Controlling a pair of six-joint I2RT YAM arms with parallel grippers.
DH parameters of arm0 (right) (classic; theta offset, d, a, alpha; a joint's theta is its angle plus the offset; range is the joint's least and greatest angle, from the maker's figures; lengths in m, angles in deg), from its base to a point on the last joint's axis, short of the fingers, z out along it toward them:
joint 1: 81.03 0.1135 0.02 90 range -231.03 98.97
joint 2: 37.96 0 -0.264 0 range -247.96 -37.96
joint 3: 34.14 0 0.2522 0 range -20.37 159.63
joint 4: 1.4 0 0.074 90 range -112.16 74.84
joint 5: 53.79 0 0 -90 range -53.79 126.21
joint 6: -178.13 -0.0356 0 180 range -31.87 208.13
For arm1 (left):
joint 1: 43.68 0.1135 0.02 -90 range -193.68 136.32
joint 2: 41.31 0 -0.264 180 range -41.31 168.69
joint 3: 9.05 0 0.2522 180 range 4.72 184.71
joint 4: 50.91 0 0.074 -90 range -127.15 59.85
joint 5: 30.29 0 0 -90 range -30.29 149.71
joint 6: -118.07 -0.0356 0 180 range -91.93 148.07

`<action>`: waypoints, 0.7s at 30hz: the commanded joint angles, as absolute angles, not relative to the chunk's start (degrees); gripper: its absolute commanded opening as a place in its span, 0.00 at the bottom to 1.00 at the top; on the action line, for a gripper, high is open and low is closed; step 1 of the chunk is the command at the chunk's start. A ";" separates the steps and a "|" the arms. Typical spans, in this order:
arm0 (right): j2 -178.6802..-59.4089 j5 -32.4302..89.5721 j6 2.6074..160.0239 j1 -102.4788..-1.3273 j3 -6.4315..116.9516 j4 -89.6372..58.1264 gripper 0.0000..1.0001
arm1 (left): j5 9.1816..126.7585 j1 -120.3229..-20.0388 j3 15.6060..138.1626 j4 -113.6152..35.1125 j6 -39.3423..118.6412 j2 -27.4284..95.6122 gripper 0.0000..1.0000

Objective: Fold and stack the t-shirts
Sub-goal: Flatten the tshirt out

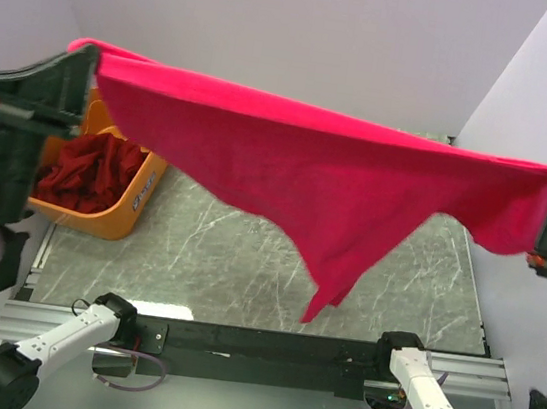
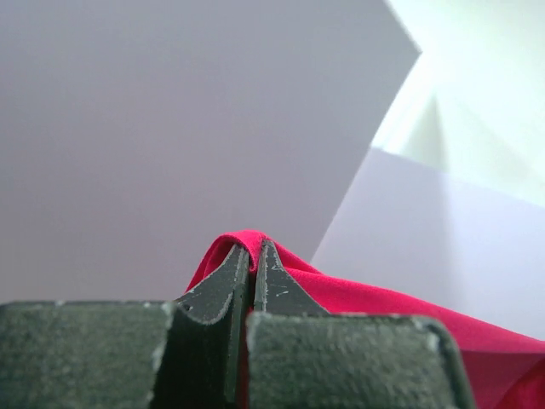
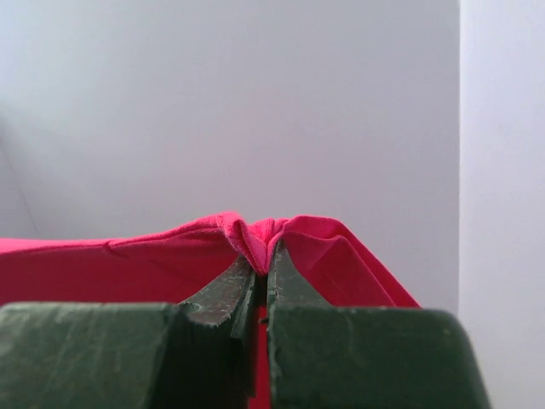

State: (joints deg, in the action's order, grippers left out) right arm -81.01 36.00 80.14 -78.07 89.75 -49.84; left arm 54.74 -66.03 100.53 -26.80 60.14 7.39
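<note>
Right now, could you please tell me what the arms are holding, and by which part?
The crimson t-shirt, stretched in the air: left fingers pinch one end of its top edge, right fingers the other end.

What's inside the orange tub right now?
Crumpled dark red shirts fill the tub. How many, I can't tell: its bottom is buried under them, and its far edge is hidden behind the pink shirt.
</note>
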 commanded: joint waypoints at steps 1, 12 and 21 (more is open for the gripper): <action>-82.61 40.15 85.14 -78.48 93.52 -48.65 0.00 | 54.70 -65.74 104.29 -26.60 57.34 7.55 0.01; -92.62 46.49 89.53 -78.57 88.01 -41.63 0.00 | 38.93 -65.74 95.52 -25.98 60.67 17.39 0.01; -117.81 42.29 88.31 -78.57 68.86 -35.29 0.10 | 32.02 -60.73 85.84 -20.98 69.46 44.86 0.30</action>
